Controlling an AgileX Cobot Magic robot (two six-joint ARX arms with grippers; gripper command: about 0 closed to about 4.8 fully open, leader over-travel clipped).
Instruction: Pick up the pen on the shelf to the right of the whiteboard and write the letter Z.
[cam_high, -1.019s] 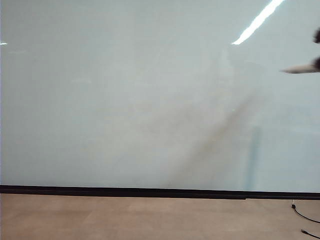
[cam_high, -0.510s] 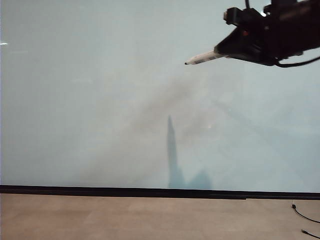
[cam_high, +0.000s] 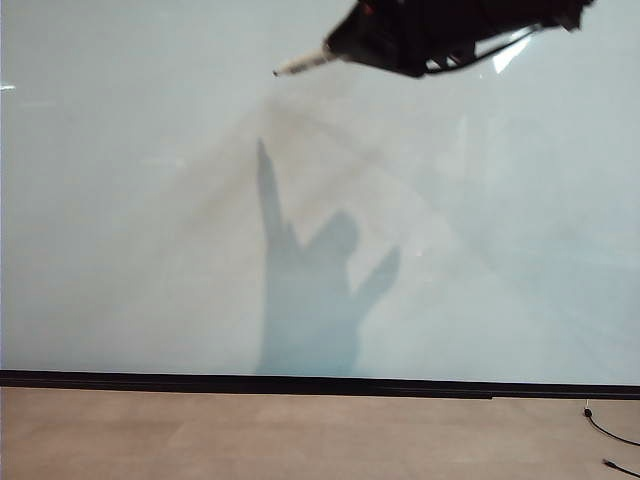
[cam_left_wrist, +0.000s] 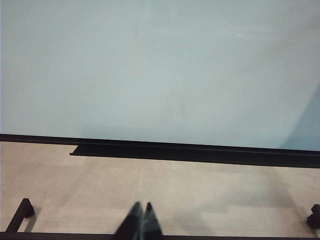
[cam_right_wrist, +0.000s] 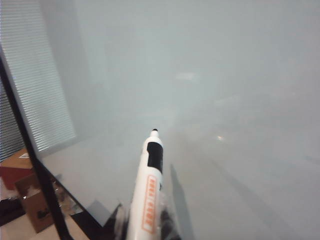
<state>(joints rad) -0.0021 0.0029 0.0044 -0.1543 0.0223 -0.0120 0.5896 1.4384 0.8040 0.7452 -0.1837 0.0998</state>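
The whiteboard fills the exterior view, pale and glossy, with a black strip along its lower edge. No letter Z shows on it. My right gripper reaches in from the upper right, shut on the pen, whose dark tip points left in front of the board's upper part. In the right wrist view the pen is white with orange print and a black collar, clamped between the right gripper. It casts a shadow on the whiteboard. My left gripper is shut, low over the floor before the whiteboard.
A beige floor runs below the board, with a black cable at the right. A black ledge lies along the board's foot in the left wrist view. Past the board's edge in the right wrist view stand window blinds and boxes.
My right arm has swept in from the right edge, moving left and upward across the board with the pen. Its shadow on the board has grown and shifted left. The left arm has not moved.
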